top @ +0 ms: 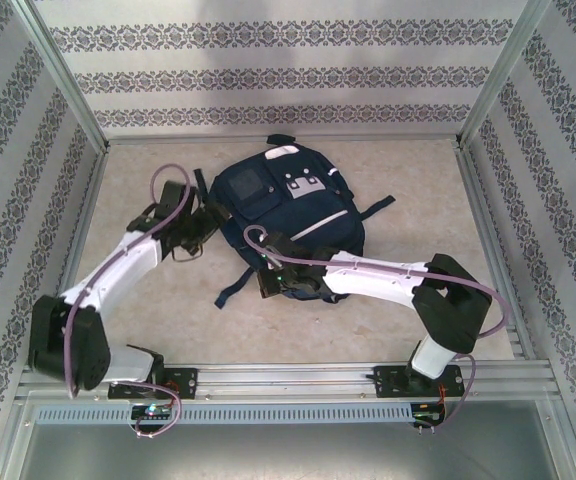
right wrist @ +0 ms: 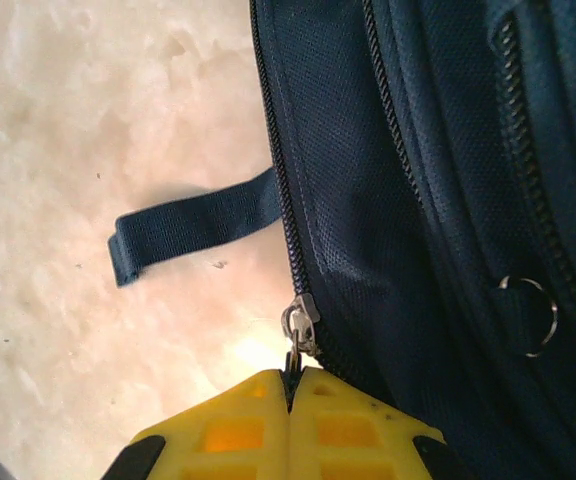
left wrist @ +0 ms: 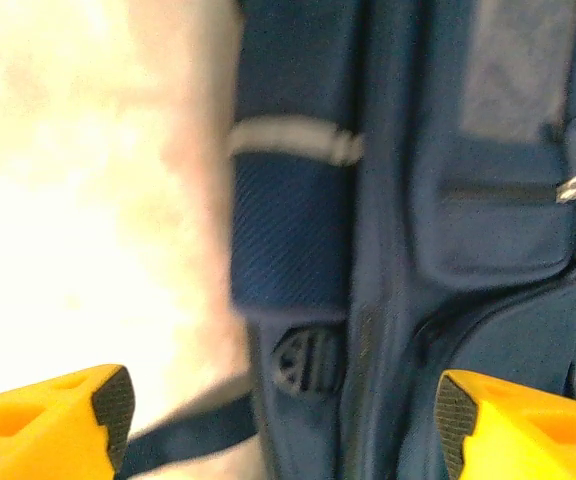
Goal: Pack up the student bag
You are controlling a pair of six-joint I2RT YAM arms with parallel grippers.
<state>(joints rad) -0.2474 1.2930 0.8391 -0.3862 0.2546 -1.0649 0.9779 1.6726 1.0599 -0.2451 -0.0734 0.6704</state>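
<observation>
- The large navy-blue fabric student bag lies flat in the middle of the pale stone-look counter, pocket face up; the arms reach to its left side and its near-left corner.
- Your right fingers, yellow and ribbed, are pressed together on the small metal zipper pull at the bag's edge seam, with the tab pinched between their tips.
- Your left fingers, also yellow, are spread wide over the bag's side pocket and dark plastic buckle; they grip nothing.
- Risk: the pinch is only on the tip of a thin tab, so a pull off the line of the seam could let it slip free.
- Risk: nothing pins the bag; if you tug the zipper, the whole bag may slide across the counter instead of the slider running along its track.
- Risk: the loose flat navy strap lies just beside the slider and could be drawn into it; soft fabric at the corner curve could also jam it.
- I cannot tell which side of the slider is already open.
- Orientation: the long axis runs near to far, leaning slightly; the top carry handle points to the back wall and the base faces the arm mounts.
</observation>
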